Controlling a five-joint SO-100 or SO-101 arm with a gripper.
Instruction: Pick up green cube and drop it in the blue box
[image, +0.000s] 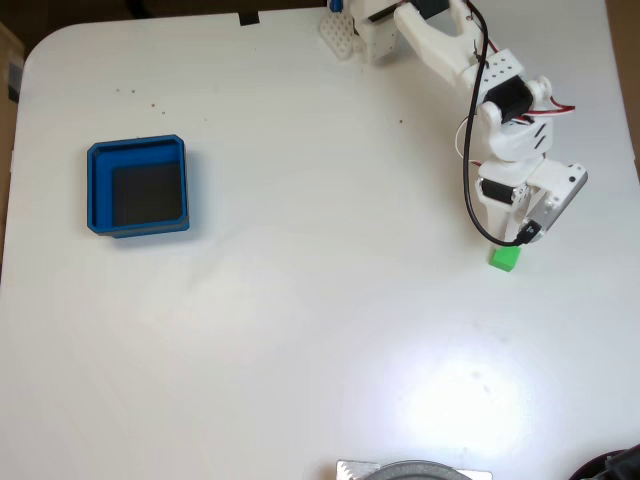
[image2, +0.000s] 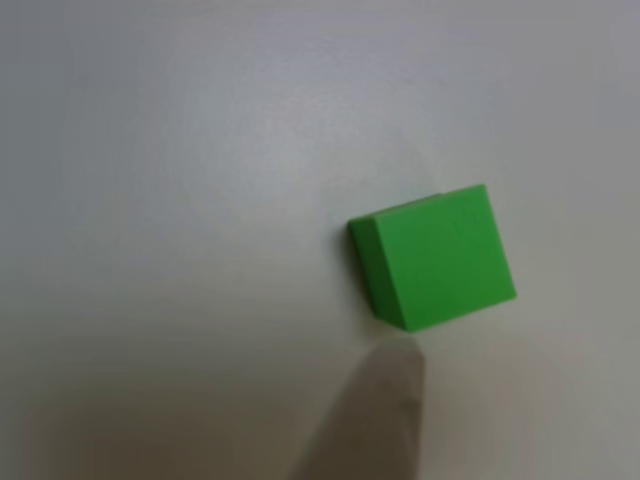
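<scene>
**Finger tip crowding the cube's near edge**

The green cube (image: 506, 258) is sitting on the white table (image: 300, 330), well apart from the blue box (image: 137, 186). The gripper (image: 520, 235) is hanging just above it; I cannot tell how the jaws are standing. In the other view, a blurred pale finger (image2: 375, 420) is seemingly lying just beside the cube (image2: 440, 257), so a descent may be nudging it aside rather than straddling it.

White table (image: 300, 330), rounded corner top left in fixed view. Bright glare patch lower right of centre. Small dark specks (image: 140, 97) near top left. Black tab (image: 248, 18) at far edge. Grey round object (image: 415, 470) w/ flat plate at near edge, cropped. Dark object (image: 615, 465) bottom right corner, cropped.
</scene>
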